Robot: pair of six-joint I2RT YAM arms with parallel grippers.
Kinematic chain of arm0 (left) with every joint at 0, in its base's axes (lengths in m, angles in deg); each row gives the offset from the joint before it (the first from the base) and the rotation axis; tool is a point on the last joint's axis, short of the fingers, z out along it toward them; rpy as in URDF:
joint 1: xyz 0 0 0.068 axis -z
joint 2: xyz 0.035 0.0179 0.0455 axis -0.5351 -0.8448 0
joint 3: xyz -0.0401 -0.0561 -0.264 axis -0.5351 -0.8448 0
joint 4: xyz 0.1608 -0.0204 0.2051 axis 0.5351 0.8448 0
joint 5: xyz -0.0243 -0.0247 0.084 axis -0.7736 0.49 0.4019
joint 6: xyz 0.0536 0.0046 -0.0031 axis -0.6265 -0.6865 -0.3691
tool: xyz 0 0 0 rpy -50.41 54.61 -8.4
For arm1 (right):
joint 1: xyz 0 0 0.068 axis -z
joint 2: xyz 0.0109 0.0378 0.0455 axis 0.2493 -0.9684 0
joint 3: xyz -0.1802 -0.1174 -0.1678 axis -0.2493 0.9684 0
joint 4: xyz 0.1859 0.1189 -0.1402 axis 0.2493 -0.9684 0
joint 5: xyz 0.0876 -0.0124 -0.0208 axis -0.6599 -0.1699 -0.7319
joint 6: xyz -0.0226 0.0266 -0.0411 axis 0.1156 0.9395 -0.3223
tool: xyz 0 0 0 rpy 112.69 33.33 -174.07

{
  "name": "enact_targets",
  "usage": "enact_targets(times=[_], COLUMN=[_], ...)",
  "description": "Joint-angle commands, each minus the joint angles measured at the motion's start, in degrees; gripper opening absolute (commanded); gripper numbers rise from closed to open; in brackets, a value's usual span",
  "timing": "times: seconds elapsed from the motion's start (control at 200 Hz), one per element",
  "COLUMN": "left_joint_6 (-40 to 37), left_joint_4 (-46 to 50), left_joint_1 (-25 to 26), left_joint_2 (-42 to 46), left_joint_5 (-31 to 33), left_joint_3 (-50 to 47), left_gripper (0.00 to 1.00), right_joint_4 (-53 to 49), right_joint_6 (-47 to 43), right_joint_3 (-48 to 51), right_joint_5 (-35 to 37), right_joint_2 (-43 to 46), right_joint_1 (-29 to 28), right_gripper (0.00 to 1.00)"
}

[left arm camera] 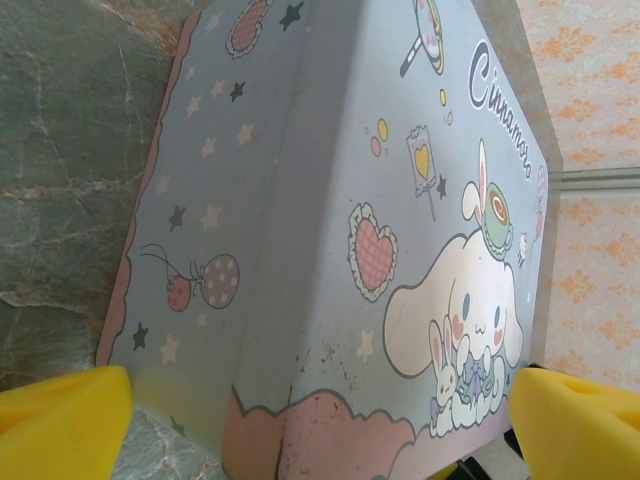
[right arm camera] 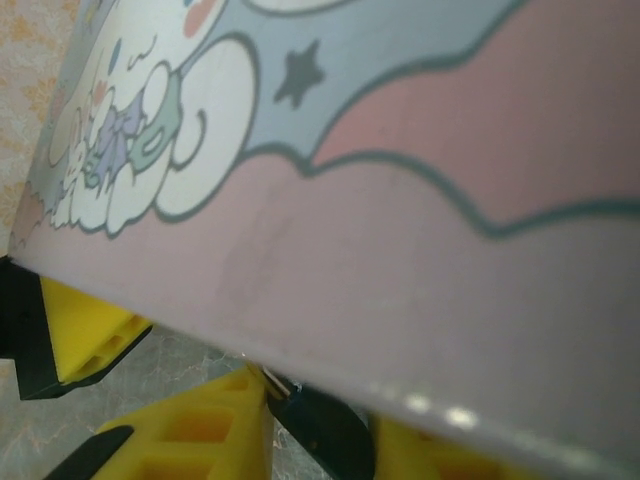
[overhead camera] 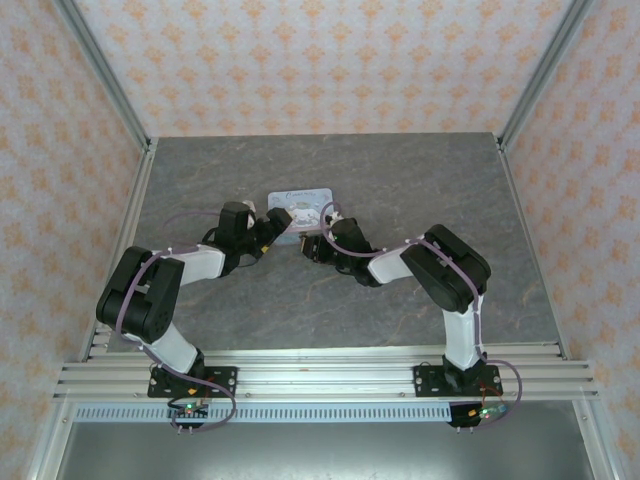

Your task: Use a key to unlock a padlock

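The left gripper (left arm camera: 320, 430) is wide apart, with one finger on each side of the tin (left arm camera: 330, 200). Between the right gripper's (overhead camera: 318, 238) fingers, just under the tin's edge, sits what looks like the key (right arm camera: 318, 428). It is small and dark with a shiny tip. I cannot tell if those fingers pinch it. The right arm is nearer to it.

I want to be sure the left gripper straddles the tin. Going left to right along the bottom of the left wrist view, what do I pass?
One yellow finger → table → tin → other yellow finger.
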Motion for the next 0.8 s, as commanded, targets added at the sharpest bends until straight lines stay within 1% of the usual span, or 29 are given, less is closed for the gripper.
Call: enact_targets(times=[0.0,0.14,0.23,0.305,0.48,0.666,0.796], left_joint_6=[0.1,0.1,0.0,0.0,-0.5,-1.4,-1.7], left_joint_4=[-2.3,-2.3,-1.9,-1.6,0.1,2.5,2.4], left_joint_1=[-0.4,-0.4,-0.4,-0.4,-0.4,-0.2,0.3], left_joint_2=[-0.7,-0.5,0.1,1.1,5.1,10.5,13.8], left_joint_5=[-0.2,-0.2,-0.2,-0.4,-1.1,-1.6,-2.6], left_joint_3=[0.9,0.9,0.7,0.0,-2.7,-7.1,-10.9], left_gripper=[0.97,0.97,0.97,0.96,0.97,0.96,0.90], right_joint_4=[-1.4,-1.5,-1.8,-2.4,-4.1,-5.7,-2.4], right_joint_6=[0.1,0.2,0.1,0.0,0.0,0.8,4.3], right_joint_3=[0.2,0.2,0.3,0.4,0.0,-0.4,1.0], right_joint_5=[-0.6,-0.8,-1.0,-1.2,-1.8,-3.4,-6.0], right_joint_2=[-2.1,-1.9,-1.3,-0.6,0.7,1.3,1.4], right_joint_1=[-0.9,-0.9,-0.9,-0.9,-0.9,-0.3,1.3], right_gripper=[0.26,0.24,0.18,0.10,0.00,0.00,0.00])
